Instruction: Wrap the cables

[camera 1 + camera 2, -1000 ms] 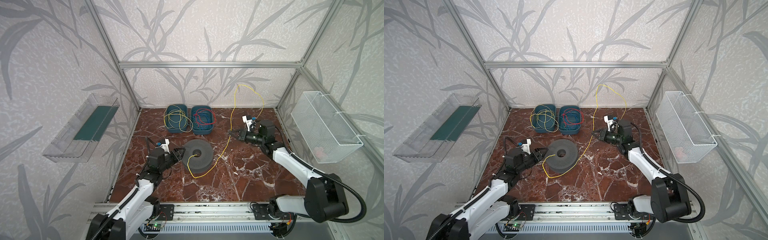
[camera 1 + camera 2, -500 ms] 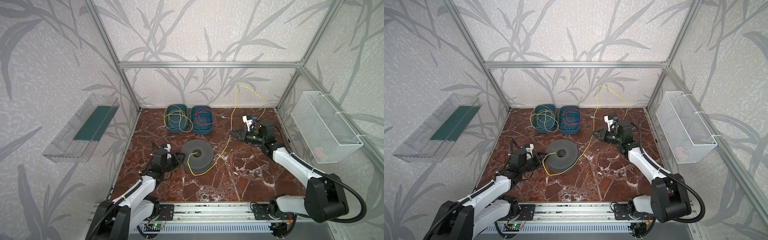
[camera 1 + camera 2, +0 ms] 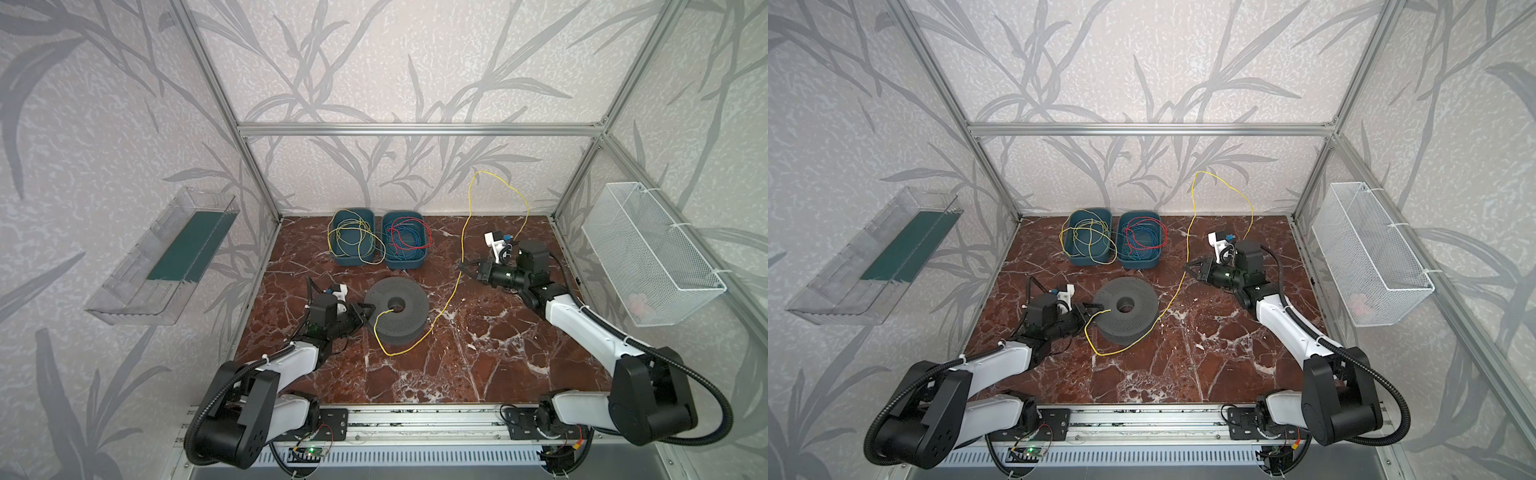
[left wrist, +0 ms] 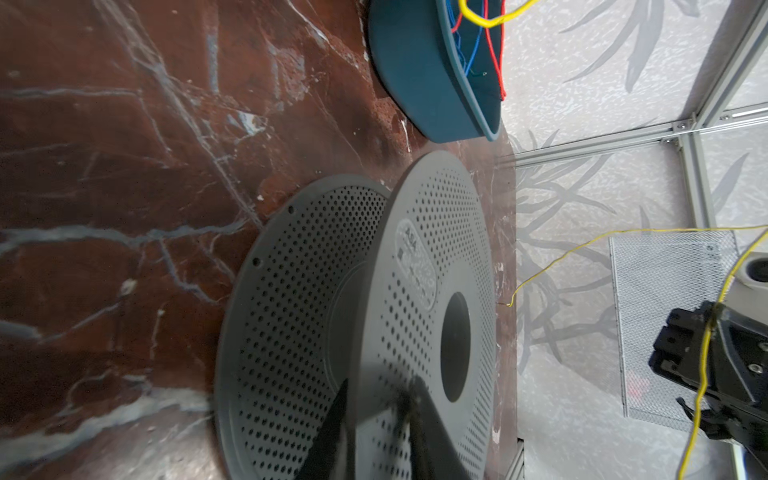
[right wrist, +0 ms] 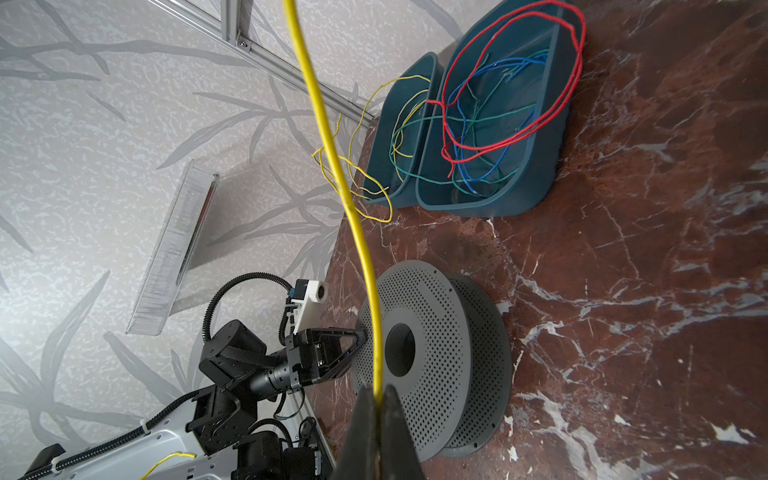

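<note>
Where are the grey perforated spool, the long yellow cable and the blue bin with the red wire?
grey perforated spool (image 3: 411,293): in a top view, on its upper flange.
yellow cable (image 5: 378,353): right wrist view, on the stretch crossing the spool.
blue bin (image 3: 404,264): in a top view, on its near wall.

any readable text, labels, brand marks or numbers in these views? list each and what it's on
Oval label on the grey spool, left wrist view: there is print, but it is too blurred to read.
Blue bins, wire basket, yellow cable: no text visible.
Nothing can be quoted.
</note>
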Tool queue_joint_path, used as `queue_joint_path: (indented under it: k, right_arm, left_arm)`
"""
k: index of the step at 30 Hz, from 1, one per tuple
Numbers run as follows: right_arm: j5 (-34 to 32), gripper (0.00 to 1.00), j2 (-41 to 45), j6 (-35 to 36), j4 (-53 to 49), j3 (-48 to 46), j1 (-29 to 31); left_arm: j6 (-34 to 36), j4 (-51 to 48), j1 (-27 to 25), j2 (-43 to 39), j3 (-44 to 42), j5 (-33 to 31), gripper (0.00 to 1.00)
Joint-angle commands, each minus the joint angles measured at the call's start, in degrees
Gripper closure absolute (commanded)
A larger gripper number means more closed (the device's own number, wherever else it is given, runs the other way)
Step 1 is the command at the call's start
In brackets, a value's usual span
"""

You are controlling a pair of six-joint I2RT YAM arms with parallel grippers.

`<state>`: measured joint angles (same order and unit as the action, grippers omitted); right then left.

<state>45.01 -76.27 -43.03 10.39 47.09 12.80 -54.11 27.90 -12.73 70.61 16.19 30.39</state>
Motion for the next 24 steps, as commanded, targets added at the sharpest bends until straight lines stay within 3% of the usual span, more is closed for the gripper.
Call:
queue_joint_path:
  k: [1,6,11,19,24]
  right_arm:
    - [0.0,1.0,1.4,1.2,-0.4,1.6,0.3]
    - [-0.1,1.0,1.3,1.4,-0.3,1.5,0.3]
    - [-0.5,1.0,1.6,1.1,0.3,1.4,0.2]
    - [-1.8,1.0,3.8,0.1,2.2,0.0,-0.5]
    - [-1.2,1.0,4.7,-2.1,4.9,-1.2,-1.8]
  left_arm:
    - [2.3,-2.8,0.0,-1.4,1.4,-1.2,0.86]
    - [4.0,-7.6,0.0,-6.9,2.2,-3.1,1.0]
    - [5.1,-14.9,-0.1,-12.9,5.2,-4.8,1.0]
    - [12.1,-34.8,-1.9,-19.3,18.4,-10.0,1.0]
    - [18.7,-44.1,-9.4,-15.6,27.9,-21.0,1.0]
